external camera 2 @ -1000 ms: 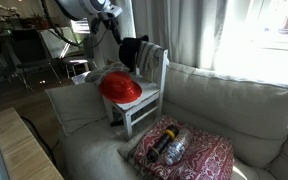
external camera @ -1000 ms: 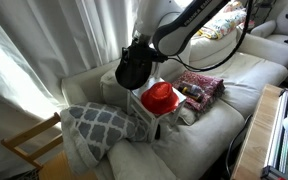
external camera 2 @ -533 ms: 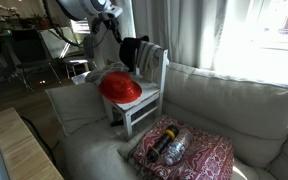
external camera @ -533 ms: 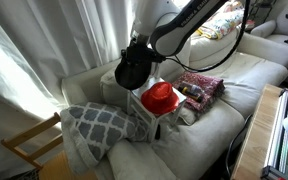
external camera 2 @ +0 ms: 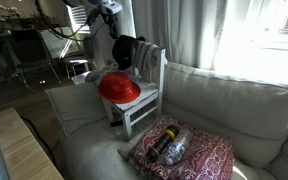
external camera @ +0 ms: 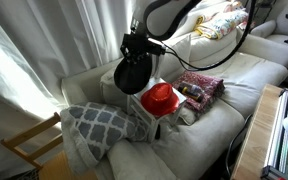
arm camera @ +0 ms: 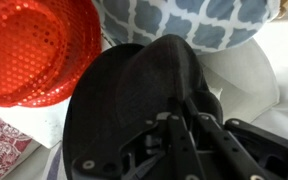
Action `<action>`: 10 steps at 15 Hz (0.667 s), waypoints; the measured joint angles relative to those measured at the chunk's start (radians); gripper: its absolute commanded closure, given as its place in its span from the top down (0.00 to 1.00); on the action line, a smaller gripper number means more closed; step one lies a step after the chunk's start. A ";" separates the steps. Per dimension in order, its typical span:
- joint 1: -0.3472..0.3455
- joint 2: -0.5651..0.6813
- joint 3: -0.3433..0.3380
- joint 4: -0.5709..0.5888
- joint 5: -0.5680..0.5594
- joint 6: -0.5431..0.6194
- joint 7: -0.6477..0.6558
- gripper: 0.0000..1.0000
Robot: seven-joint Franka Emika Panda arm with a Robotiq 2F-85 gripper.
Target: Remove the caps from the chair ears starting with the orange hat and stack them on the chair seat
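The orange hat [external camera: 160,97] [external camera 2: 119,88] [arm camera: 32,45] lies on the chair seat [external camera 2: 149,98] of the small white chair. The larger black hat [external camera: 132,72] [external camera 2: 124,52] [arm camera: 134,95] hangs beside the top of the slatted backrest, in front of one chair ear, which it hides. The other chair ear [external camera 2: 164,51] stands bare. My gripper [external camera: 139,47] [external camera 2: 113,33] [arm camera: 180,128] is shut on the black hat's crown, fingers close together with fabric pinched between them. I cannot tell whether the hat still touches the ear.
The chair stands on a pale sofa [external camera 2: 234,110]. A red patterned cushion [external camera: 199,88] [external camera 2: 189,150] carrying a dark bottle lies beside it, a grey-and-white patterned cushion [external camera: 99,125] [arm camera: 194,20] on the other side. A light-wood chair frame [external camera: 29,140] and curtains [external camera: 44,50] stand behind.
The jaws have closed on the black hat. The arm and the hat have hardly moved.
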 measured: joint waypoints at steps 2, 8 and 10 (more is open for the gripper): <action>-0.059 -0.032 0.061 0.000 0.126 -0.037 -0.067 0.02; -0.205 -0.103 0.180 -0.014 0.526 -0.097 -0.309 0.02; -0.233 -0.121 0.175 -0.022 0.602 -0.181 -0.354 0.02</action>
